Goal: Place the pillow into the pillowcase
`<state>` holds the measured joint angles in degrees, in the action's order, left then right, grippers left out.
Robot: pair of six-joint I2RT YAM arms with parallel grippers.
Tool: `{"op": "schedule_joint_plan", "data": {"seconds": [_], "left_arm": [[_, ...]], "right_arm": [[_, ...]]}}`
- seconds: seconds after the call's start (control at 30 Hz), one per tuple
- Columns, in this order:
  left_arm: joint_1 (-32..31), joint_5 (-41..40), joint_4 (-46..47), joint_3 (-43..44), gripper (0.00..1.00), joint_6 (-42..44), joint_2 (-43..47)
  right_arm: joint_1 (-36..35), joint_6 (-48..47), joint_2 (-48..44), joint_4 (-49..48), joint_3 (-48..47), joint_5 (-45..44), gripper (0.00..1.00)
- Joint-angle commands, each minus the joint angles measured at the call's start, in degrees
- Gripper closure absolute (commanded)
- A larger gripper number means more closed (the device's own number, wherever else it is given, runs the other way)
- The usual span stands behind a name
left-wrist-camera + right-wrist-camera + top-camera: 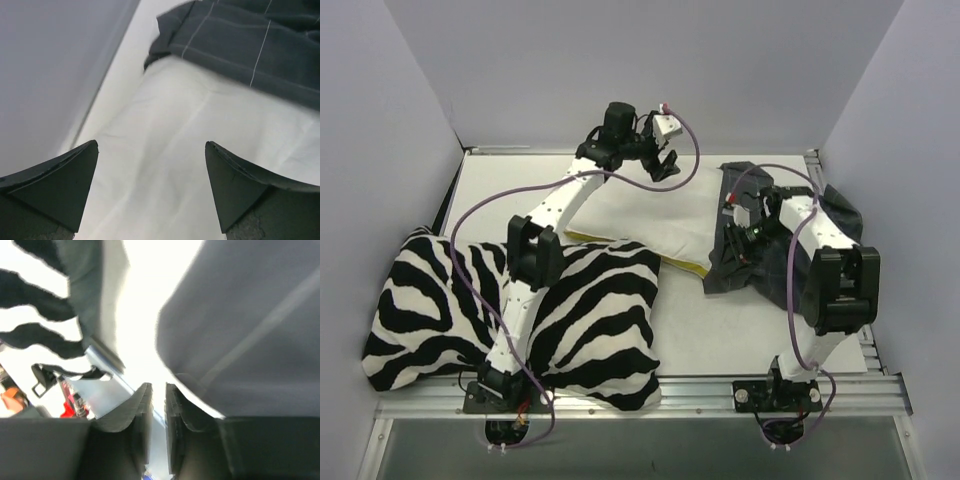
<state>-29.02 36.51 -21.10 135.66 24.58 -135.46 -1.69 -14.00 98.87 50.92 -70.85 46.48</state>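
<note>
The pillow lies left to right, its right end inside the pillowcase. The left gripper, spread wide and empty, hovers over its far side. The right gripper, barely parted, sits at its right end.

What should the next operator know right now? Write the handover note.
Left gripper: wide open, empty, hovering over the white quilted rectangular pillow.
Right gripper: jaws barely parted, nothing visible between them, right beside the dark grey checked fabric pillowcase.
Positions: the pillow lies mid-table toward the far side. Its right end meets the pillowcase, whose edge drapes over that end. A large black-and-white zebra-striped cushion sits at the near left.
Done: at most the pillow's end is started into the case; cannot tell how far.
Left: regrasp the case and pull it along the whole pillow.
</note>
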Motion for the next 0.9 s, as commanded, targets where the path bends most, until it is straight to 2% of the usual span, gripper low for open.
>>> {"op": "schedule_joint_plan", "data": {"seconds": [0.0, 0.03, 0.07, 0.1, 0.17, 0.2, 0.3, 0.37, 0.5, 0.6, 0.73, 0.8, 0.87], "left_arm": [[-1.31, -0.48, -12.38, 4.71, 0.04, -0.15, -7.61], [-1.48, -0.22, -12.56, 4.10, 0.04, 2.38, -8.06], [-1.83, -0.21, -13.26, 2.44, 0.04, 4.14, -8.24], [-2.44, -0.21, -13.35, 0.86, 0.04, 5.82, -7.98], [-3.06, 0.83, -14.83, -2.92, 0.06, 9.69, -7.81], [-3.67, 1.10, -15.37, -3.81, 0.07, 10.66, -7.28], [-3.94, 4.43, -16.51, -6.97, 0.07, 12.77, -5.44], [-3.77, 5.76, -16.69, -8.03, 0.06, 13.13, -4.29], [-3.42, 8.40, -17.92, -12.24, 0.04, 18.91, -0.17], [-3.42, 8.40, -18.10, -14.27, 0.04, 20.33, 1.94], [-3.15, 9.79, -20.02, -13.59, 0.03, 20.68, 3.44], [-3.15, 10.77, -25.90, -12.87, 0.03, 26.44, 4.41], [-3.94, 6.85, -31.68, -13.48, 0.03, 31.56, 5.20]], "right_arm": [[-0.25, -5.08, 1.13, 10.77, -8.58, 1.59, 0.77], [0.80, -4.29, 2.19, 11.22, -11.47, 2.03, 0.70], [1.51, -3.32, 3.34, 11.40, -18.46, 2.73, 0.52], [4.82, -0.79, 5.61, 11.31, -21.75, 3.09, 0.45], [6.43, 1.68, 8.17, 10.70, -29.14, 1.35, 0.35], [7.05, 3.78, 10.70, 9.48, -35.61, -0.67, 0.34], [6.88, 5.12, 15.28, 6.05, -44.25, -10.86, 0.31], [6.35, 5.47, 18.10, 4.11, -47.87, -17.09, 0.32], [6.18, 7.58, 25.91, -0.97, -54.65, -22.74, 0.34], [5.13, 8.90, 29.34, -7.30, -55.88, -24.85, 0.34], [3.72, 8.37, 32.35, -7.76, -57.21, -22.59, 0.34], [3.63, 7.76, 28.95, -7.85, -51.95, -21.00, 0.34], [3.63, 7.41, 25.43, -7.85, -44.34, -18.18, 0.33]]}}
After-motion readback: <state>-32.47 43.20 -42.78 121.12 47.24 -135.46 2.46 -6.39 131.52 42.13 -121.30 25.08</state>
